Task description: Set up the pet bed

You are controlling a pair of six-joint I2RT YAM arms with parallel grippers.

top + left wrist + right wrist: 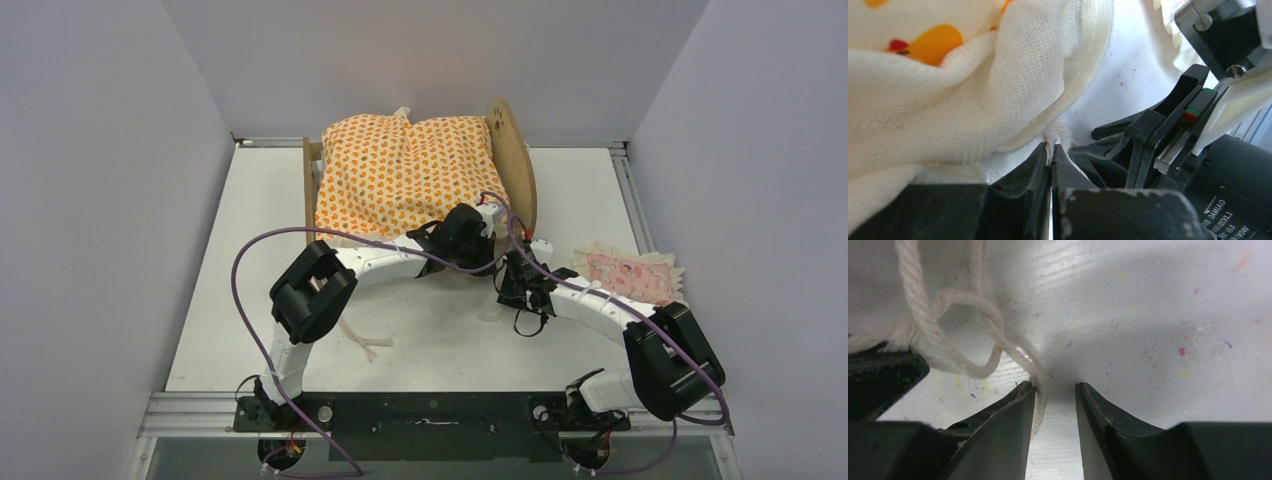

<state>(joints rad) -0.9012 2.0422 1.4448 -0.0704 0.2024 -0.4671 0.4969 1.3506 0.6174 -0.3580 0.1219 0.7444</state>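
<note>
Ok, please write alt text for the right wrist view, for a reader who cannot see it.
The right gripper, jaws open, points at a speckled white table; a looped white cord runs along one jaw.

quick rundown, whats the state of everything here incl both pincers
pet bed: upright at the far side of the table, mattress on it
orange-patterned mattress: draped over the bed, rumpled
pink pillow: flat on the table, off the bed
left pincer: shut on a frayed cord end
right pincer: open, low over the table
looped cord: loose on the table, one strand in the right pincer's gap, unclamped
</note>
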